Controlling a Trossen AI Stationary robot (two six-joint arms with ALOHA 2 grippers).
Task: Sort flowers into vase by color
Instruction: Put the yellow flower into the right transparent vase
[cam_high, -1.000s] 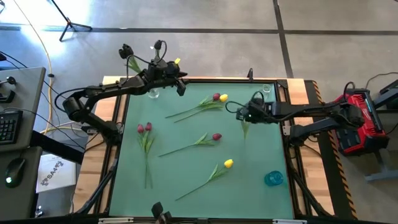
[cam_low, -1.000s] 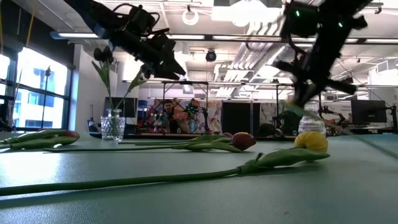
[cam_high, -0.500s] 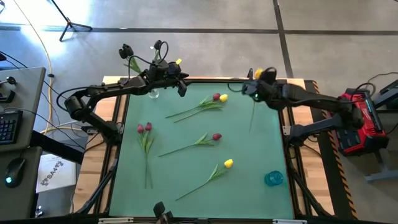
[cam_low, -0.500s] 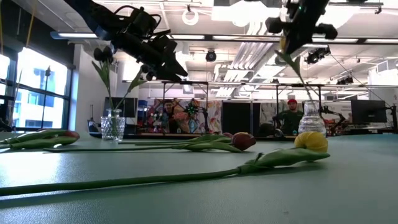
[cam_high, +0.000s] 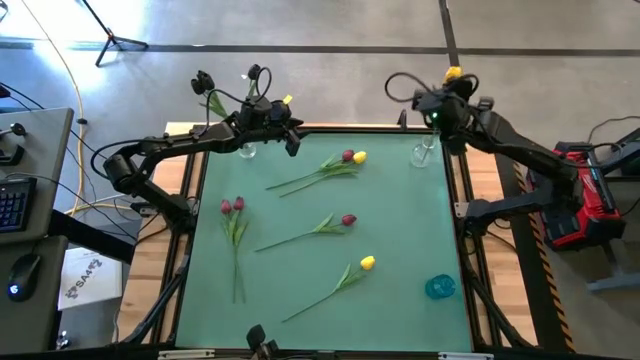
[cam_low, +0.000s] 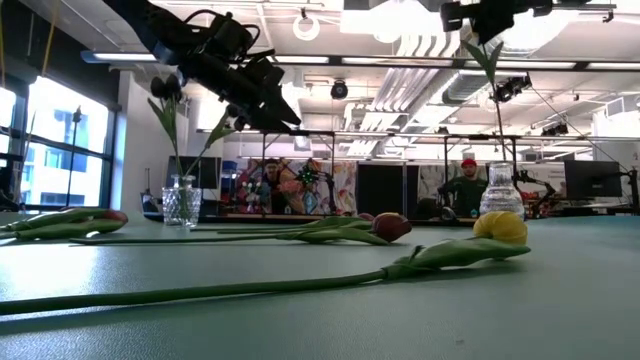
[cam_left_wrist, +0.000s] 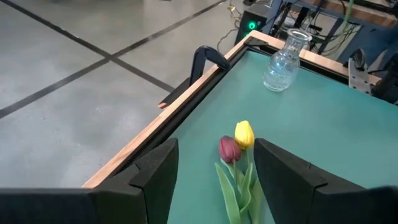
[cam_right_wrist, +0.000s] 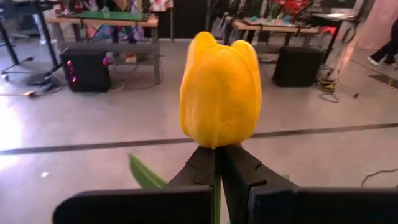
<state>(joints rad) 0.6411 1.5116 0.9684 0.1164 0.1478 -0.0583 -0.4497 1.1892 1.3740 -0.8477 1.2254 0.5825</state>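
My right gripper (cam_high: 447, 95) (cam_right_wrist: 217, 152) is high above the far right corner, shut on a yellow tulip (cam_right_wrist: 219, 93). Its green stem (cam_low: 496, 100) hangs down to the mouth of the clear right vase (cam_high: 425, 151) (cam_low: 500, 190). My left gripper (cam_high: 287, 133) (cam_left_wrist: 211, 171) hovers open at the far left, beside the left vase (cam_high: 247, 150) (cam_low: 181, 201), which holds black tulips (cam_high: 205, 80). Lying flat on the green mat are a red-and-yellow pair (cam_high: 352, 157) (cam_left_wrist: 236, 142), two red tulips (cam_high: 232, 206), one red (cam_high: 348, 219) and one yellow (cam_high: 367, 263) (cam_low: 500, 227). My right gripper pinches the yellow tulip's stem (cam_right_wrist: 217, 163) just under the head between its two fingertips. The head stands above the fingers and the stem hangs nearly upright below them, lifted clear of the table. Whether its lower end (cam_low: 497, 160) is inside the vase, I cannot tell.
A blue round object (cam_high: 439, 287) sits near the mat's near right corner. A wooden frame (cam_high: 489, 175) borders the mat, with a black clamp (cam_left_wrist: 208, 59) on the far edge. People (cam_low: 462, 185) are in the room beyond the table.
My right gripper has risen from low over the mat's right side and swung toward the far right corner, carrying the yellow tulip. The tulip has turned from slanting over the mat to hanging nearly upright over the right vase. My left arm has kept still.
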